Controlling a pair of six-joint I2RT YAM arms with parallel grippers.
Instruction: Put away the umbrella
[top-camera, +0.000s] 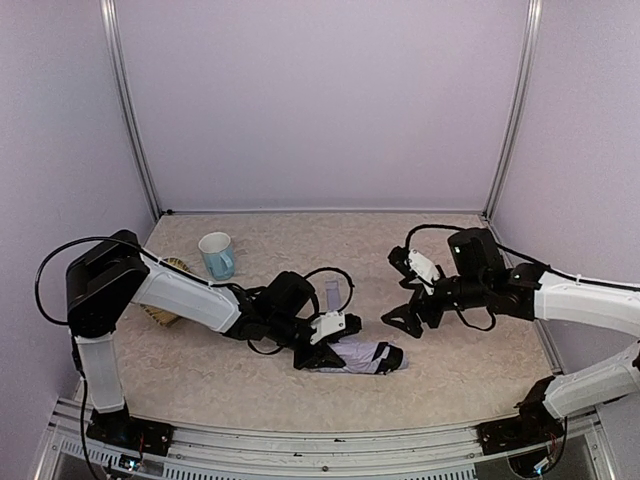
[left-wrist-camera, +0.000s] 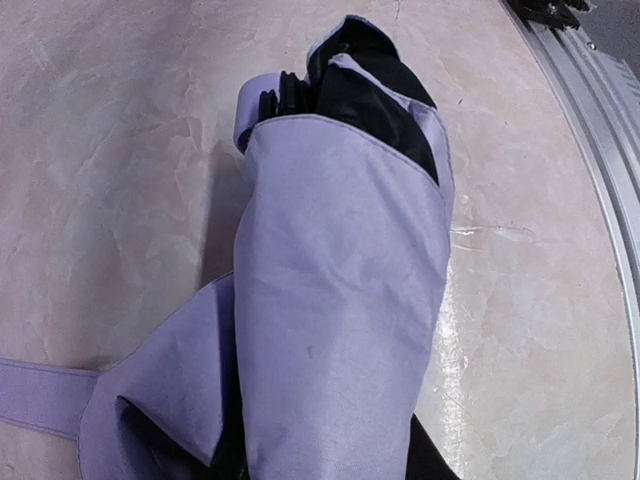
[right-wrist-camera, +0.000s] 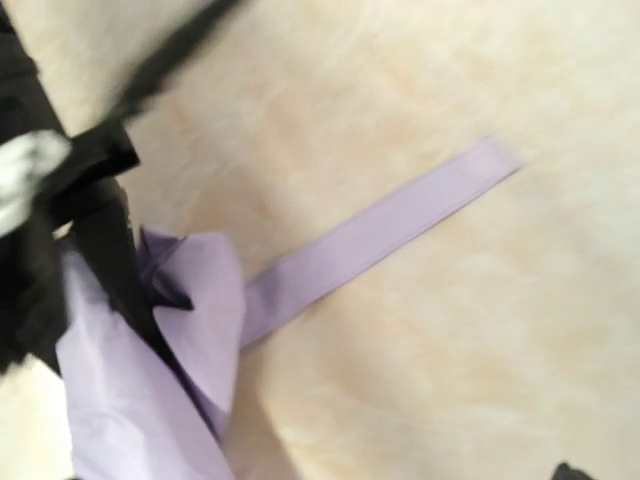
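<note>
Now, L gripper (top-camera: 314, 350) clamping umbrella (top-camera: 366, 355); R gripper (top-camera: 404, 318) jaws spread, nearby

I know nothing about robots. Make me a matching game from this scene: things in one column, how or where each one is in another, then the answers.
Things:
1. umbrella
2. mug
3. left gripper
4. right gripper

States:
A. open, holding nothing
B. folded, lying on the table
C. closed on lavender fabric
D. upright, towards the back left

Pairs: 1-B, 2-D, 3-C, 4-A
</note>
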